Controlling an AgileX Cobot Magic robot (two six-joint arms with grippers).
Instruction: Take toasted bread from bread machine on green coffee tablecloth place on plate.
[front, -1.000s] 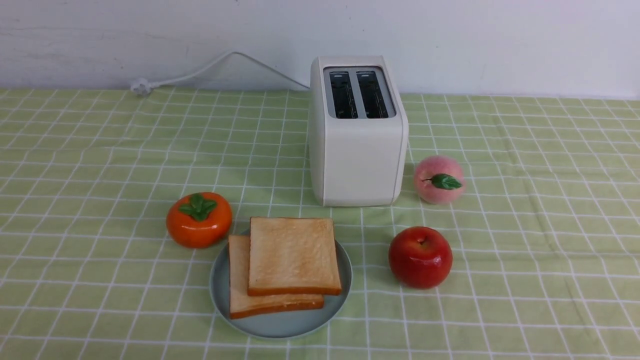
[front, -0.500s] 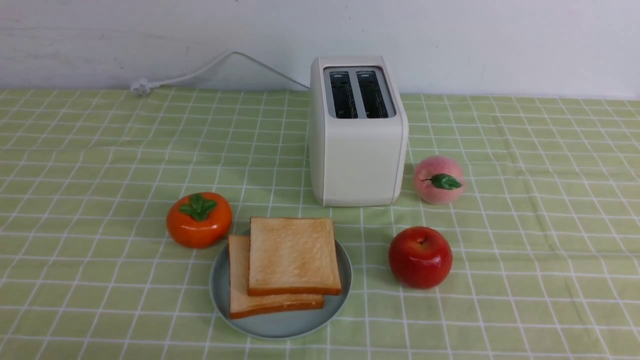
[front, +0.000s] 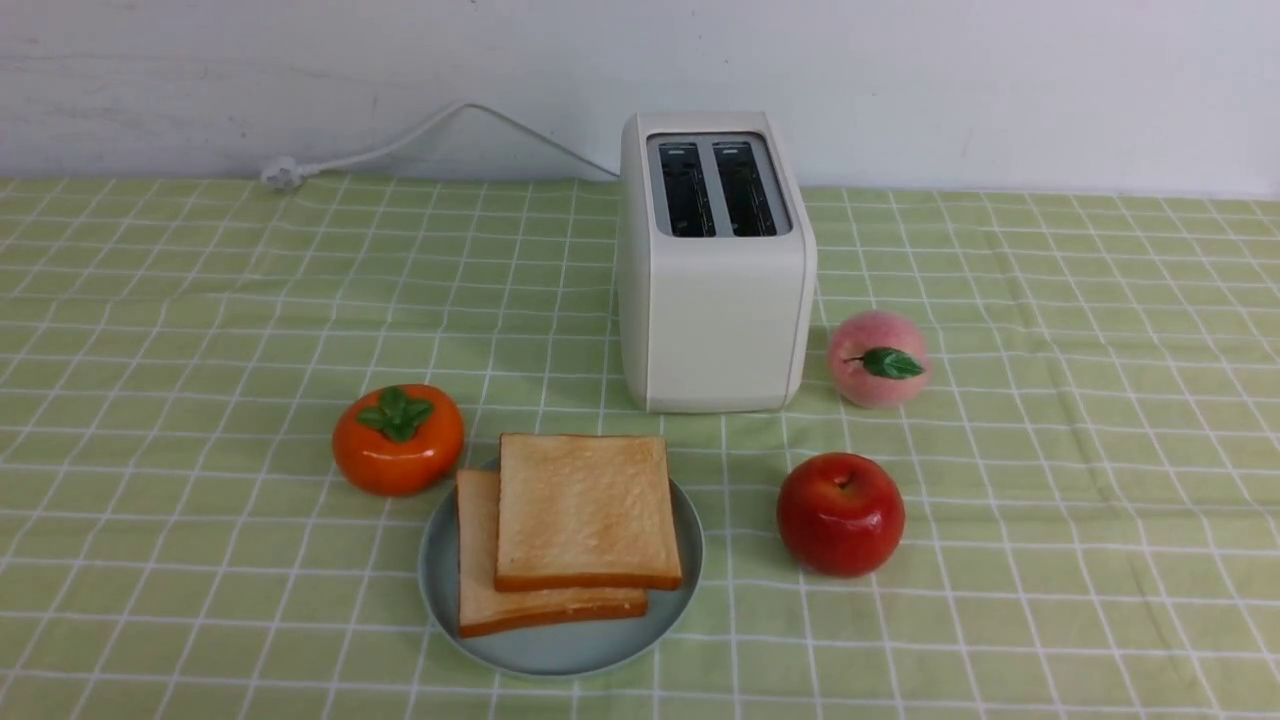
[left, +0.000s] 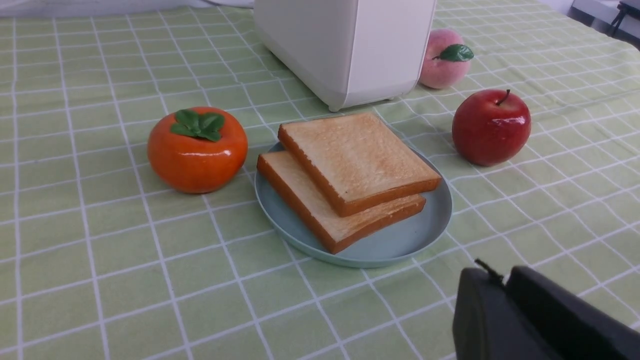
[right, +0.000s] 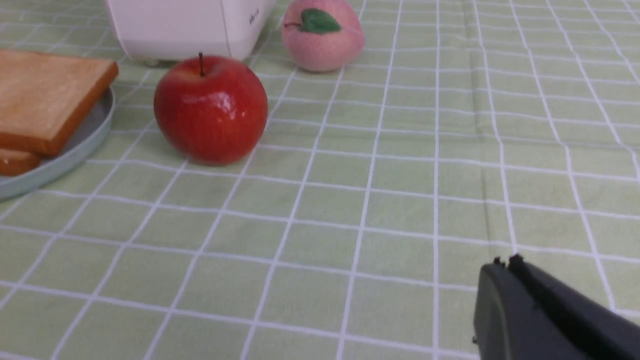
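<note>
Two slices of toasted bread (front: 585, 510) lie stacked on the pale blue-grey plate (front: 560, 655) in front of the cream-white bread machine (front: 712, 320), whose two dark slots are empty. The upper slice sits shifted toward the toaster over the lower slice (front: 475, 560). All rest on the green coffee tablecloth (front: 200, 300). The stack also shows in the left wrist view (left: 357, 157) on the plate (left: 395, 245). My left gripper (left: 502, 277) is shut and empty, near the plate's near side. My right gripper (right: 505, 265) is shut and empty over bare cloth. Neither shows in the front view.
An orange persimmon (front: 398, 440) sits left of the plate. A red apple (front: 841, 513) sits right of it and a pink peach (front: 877, 358) stands beside the toaster. The white cord (front: 400, 145) runs along the wall at the back left.
</note>
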